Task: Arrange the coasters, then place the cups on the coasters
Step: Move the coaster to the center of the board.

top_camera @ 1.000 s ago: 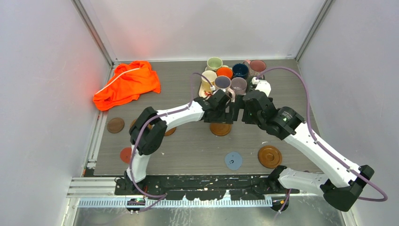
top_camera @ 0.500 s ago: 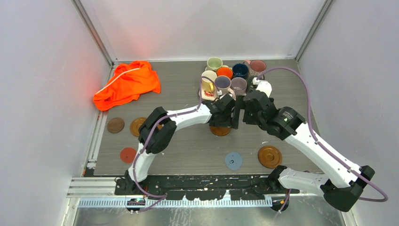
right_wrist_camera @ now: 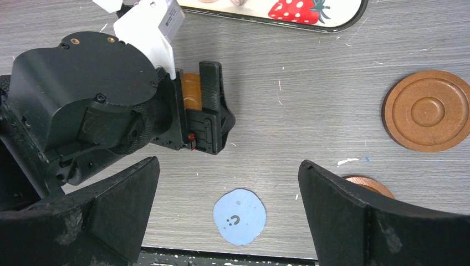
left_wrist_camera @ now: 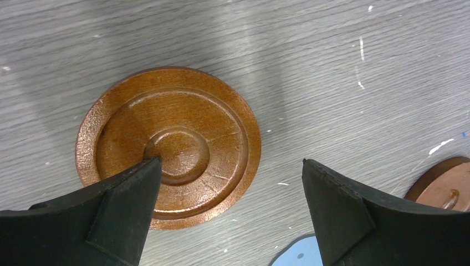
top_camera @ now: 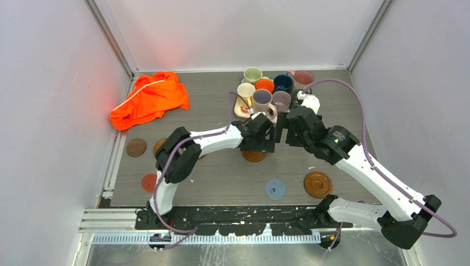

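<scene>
Task judged at an early stage. The cups (top_camera: 262, 97) are found bunched together on the tray (right_wrist_camera: 338, 8) at the far side of the table (top_camera: 221, 177); none is set on a coaster. The coasters are found scattered rather than arranged: a dark one (top_camera: 136, 147) and a red one (top_camera: 148, 182) at the left, a wooden one (top_camera: 254, 156) at the centre, a blue one (top_camera: 275, 189) and another wooden one (top_camera: 317, 184) nearer and to the right. The left jaws are spread wide above the centre coaster, one tip over its middle and the other over bare table; nothing is pinched, and contact cannot be confirmed. The right jaws are likewise spread and empty, held above the table just right of the left ones. Arranging of the coasters and placing of every cup are judged outstanding.
</scene>
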`<state>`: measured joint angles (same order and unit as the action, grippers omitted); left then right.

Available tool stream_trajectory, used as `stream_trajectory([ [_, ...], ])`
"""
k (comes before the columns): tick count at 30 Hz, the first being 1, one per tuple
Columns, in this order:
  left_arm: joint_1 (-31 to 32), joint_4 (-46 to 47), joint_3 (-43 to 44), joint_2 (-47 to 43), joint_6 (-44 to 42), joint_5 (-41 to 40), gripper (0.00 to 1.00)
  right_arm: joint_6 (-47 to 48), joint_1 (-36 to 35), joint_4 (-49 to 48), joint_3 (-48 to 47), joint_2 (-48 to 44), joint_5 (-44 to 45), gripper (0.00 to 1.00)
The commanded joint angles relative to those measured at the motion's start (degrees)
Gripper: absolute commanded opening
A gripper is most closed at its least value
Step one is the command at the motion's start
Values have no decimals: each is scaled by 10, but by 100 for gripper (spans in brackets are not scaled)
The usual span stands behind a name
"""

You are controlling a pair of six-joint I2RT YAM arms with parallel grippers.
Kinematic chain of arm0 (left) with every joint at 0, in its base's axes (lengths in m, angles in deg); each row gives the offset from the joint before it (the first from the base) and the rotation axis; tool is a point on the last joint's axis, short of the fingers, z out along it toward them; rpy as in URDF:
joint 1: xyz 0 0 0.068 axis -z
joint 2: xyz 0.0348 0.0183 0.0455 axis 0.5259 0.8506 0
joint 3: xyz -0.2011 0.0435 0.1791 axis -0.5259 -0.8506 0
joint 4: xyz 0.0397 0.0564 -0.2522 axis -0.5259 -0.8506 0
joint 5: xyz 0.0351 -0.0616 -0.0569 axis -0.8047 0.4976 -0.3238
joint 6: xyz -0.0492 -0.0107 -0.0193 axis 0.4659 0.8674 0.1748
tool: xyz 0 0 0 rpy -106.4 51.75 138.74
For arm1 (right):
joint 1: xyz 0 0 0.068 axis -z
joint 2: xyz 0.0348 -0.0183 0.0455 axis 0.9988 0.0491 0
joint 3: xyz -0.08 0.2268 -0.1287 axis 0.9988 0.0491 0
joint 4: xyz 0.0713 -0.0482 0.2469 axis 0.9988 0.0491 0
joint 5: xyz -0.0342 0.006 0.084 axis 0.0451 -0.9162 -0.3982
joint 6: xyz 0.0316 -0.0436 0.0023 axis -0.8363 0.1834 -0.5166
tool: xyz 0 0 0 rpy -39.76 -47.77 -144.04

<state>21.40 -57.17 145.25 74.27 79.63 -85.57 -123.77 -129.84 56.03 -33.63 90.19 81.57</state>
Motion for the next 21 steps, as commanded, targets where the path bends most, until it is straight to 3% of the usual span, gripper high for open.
stream_trajectory([
  [1,-14,-16,-40,-34,9,-21,100,-7,-2,-28,-3,2,-2,100],
  [21,-73,0,-146,-99,13,-30,100,-5,-2,-51,-1,28,-18,100],
])
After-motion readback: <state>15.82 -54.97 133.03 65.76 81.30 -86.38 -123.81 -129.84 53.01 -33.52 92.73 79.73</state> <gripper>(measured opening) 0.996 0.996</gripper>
